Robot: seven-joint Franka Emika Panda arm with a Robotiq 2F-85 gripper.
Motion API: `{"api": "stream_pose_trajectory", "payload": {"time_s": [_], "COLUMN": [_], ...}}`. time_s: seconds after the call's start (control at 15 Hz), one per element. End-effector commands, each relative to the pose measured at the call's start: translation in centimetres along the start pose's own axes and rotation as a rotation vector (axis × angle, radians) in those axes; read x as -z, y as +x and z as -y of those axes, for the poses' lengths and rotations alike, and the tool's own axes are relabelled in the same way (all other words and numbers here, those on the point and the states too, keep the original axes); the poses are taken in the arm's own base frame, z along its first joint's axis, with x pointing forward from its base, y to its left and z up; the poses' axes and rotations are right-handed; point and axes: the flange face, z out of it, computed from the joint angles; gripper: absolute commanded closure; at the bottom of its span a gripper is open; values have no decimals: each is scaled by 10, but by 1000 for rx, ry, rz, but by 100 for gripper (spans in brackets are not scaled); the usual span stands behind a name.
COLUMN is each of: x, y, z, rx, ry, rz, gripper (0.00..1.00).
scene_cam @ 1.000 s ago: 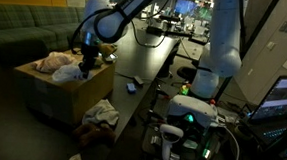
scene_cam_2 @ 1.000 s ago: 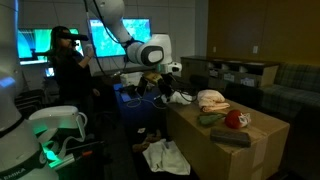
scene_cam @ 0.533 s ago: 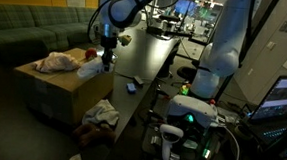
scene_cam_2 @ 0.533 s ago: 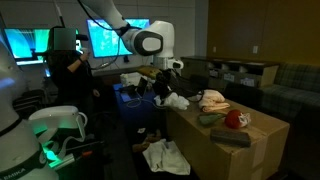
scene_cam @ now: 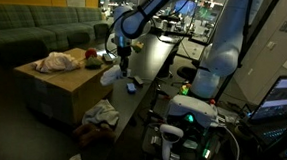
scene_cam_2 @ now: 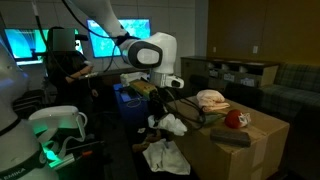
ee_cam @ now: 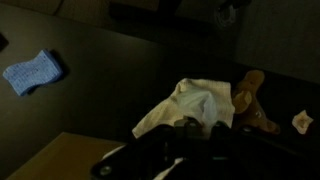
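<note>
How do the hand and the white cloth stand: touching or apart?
Touching. In the wrist view the white cloth runs into the shut hand; in an exterior view the cloth hangs from it.

Dim room, green sofa (scene_cam: 32,23), dark table (scene_cam: 152,69)

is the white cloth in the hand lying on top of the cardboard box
No, the white cloth hangs in the air from the shut hand, out past the edge of the cardboard box, not on its top.
</note>
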Motion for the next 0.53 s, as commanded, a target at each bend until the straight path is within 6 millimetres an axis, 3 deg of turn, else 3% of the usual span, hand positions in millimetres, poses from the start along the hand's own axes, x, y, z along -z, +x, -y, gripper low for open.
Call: {"api": "stream_pose_trajectory", "payload": {"time_s": [0.0, 0.47], "x": [-39, -133], "y": [3, 32], "z": [-16, -46], "rx": [-58, -236], "ry": [-14, -55], "rz": [37, 30], "gripper": [95, 96]}}
